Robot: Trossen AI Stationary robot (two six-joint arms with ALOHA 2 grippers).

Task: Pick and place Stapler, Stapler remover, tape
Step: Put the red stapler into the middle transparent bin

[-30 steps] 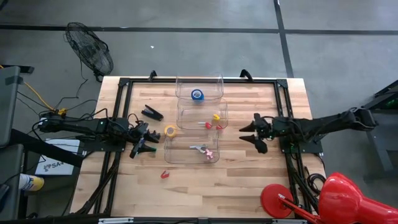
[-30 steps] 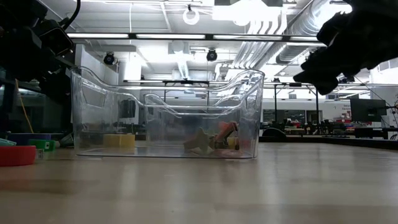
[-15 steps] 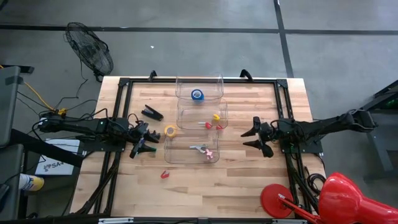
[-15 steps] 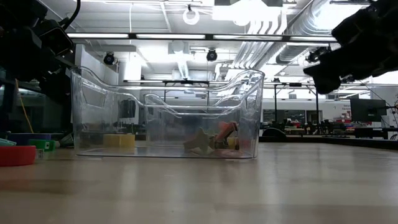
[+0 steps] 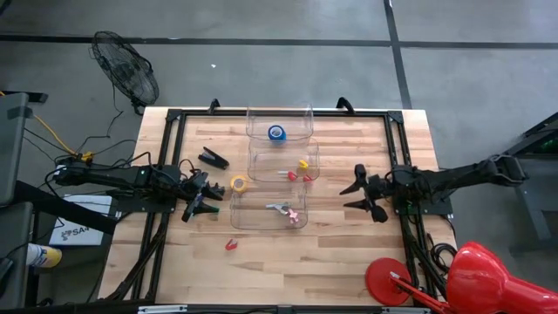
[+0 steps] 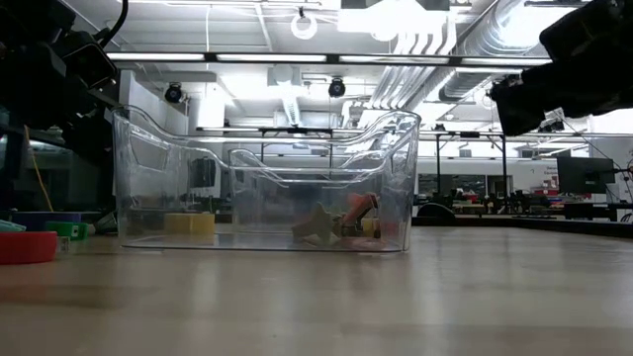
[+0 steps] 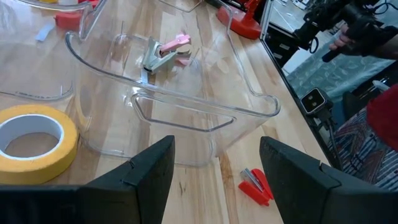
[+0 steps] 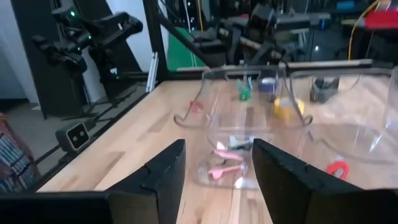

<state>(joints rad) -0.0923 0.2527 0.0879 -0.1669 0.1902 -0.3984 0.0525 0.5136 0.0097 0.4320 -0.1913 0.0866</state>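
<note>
Your yellow tape roll [image 5: 238,183] lies flat on the wooden table [image 5: 349,253], just outside the left wall of the clear bins, and in the left wrist view it sits touching or nearly touching the nearest bin's wall. A blue tape roll [image 5: 276,133] rests inside the far bin [image 5: 279,112]. The middle bin [image 5: 284,146] holds small yellow and red pieces, too small for you to identify. The near bin [image 5: 268,194] holds a grey and pink staple remover [image 7: 163,51]. A red staple remover [image 5: 231,244] lies loose on the table nearer the front edge, apart from the bins. A black stapler [image 5: 214,158] lies on the table to the left of the middle bin. Your left gripper [image 5: 205,198] hovers beside the yellow roll, on its left, with its fingers spread apart and nothing between them. Your right gripper [image 5: 362,195] hangs above the table to the right of the bins, well apart from them, its fingers parted and holding nothing. A black fan [image 5: 126,68] stands on the floor beyond the table's far left corner.
</note>
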